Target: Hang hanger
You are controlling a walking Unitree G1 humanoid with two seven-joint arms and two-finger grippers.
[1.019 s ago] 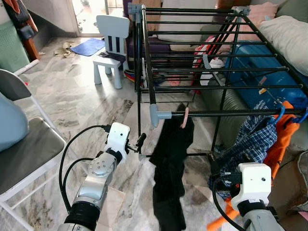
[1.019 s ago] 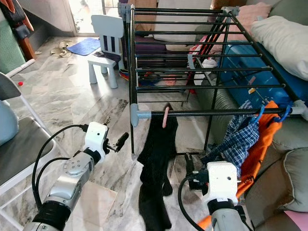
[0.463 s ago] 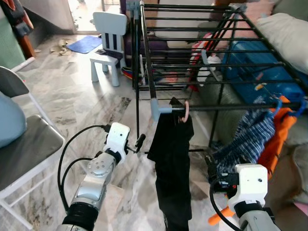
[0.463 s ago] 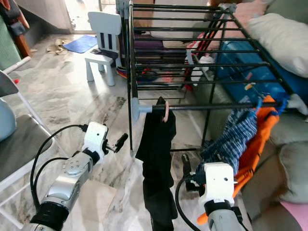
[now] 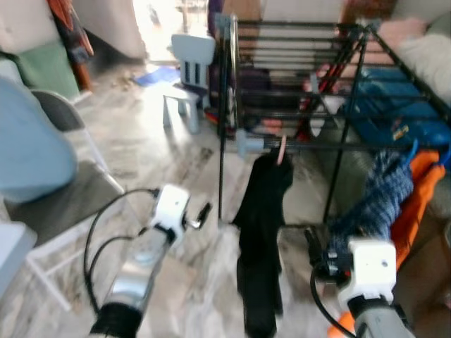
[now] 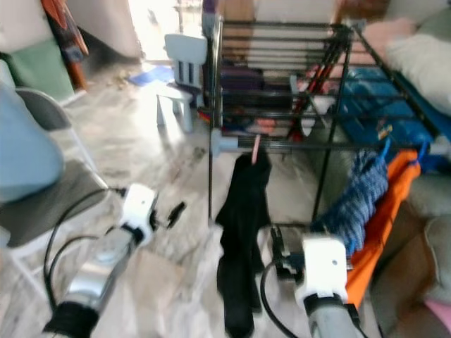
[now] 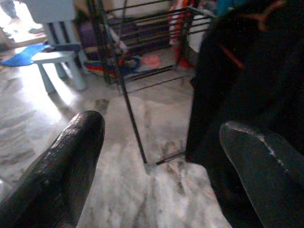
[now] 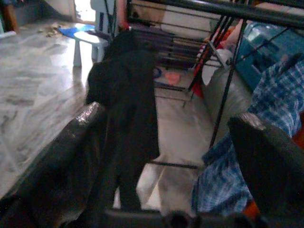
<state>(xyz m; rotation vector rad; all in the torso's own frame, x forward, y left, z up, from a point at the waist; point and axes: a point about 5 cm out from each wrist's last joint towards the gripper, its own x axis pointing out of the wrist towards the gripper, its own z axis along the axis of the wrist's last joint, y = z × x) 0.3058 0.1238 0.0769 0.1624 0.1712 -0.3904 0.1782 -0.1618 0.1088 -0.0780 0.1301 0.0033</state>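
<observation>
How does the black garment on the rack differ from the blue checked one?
The black garment is plain and hangs on a pink hanger near the rack's left corner; the blue checked garment is patterned and hangs near the right end, beside an orange garment. Both hang from the front bar.

Both arms are silver metal tubes with rounded, ribbed joint housings and a black band near the lower end. Each ends in a boxy white plastic wrist housing with rounded corners; the right one shows a small dark dot on its face. Looping black cables run from the left arm's forearm up into its white housing, and a black cable curls beside the right arm's housing too. The left gripper [image 7: 156, 156] has two long black fingers [image 7: 61, 166] with rounded tips and a rough, slightly glossy surface. The right gripper [image 8: 166, 152] carries matching thick black fingers [image 8: 71, 156], their surface glinting in the light.
</observation>
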